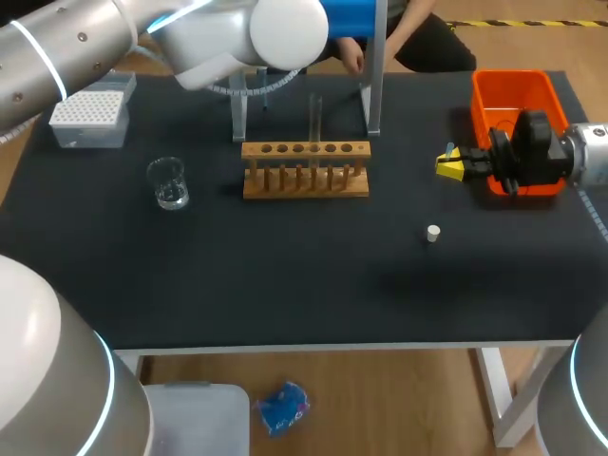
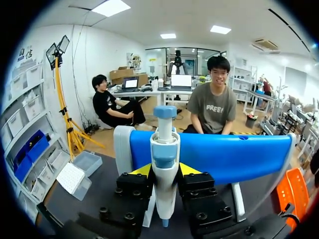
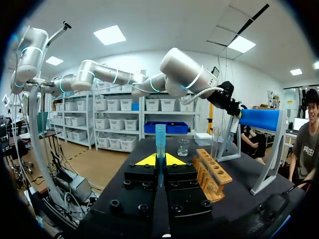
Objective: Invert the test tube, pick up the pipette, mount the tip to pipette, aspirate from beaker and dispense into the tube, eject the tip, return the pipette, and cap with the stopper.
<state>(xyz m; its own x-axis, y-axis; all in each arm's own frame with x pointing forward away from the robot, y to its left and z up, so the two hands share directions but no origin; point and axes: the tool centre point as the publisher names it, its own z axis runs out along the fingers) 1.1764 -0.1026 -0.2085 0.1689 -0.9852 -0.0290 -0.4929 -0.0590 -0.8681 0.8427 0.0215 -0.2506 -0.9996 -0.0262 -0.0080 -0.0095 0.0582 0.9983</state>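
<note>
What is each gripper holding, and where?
Left gripper: the pipette, by its white body, under the blue collar. Right gripper: a blue pipette tip, by its lower part.

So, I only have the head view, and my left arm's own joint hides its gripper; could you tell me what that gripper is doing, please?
Observer: In the left wrist view, the left gripper is shut on the pipette, with the blue stand bar right behind it.
Operator: Thank you. Is the right gripper holding anything? I see only a speck of blue there.
Observer: Yes. Its wrist view shows a blue tube-shaped piece standing upright, gripped from both sides.
</note>
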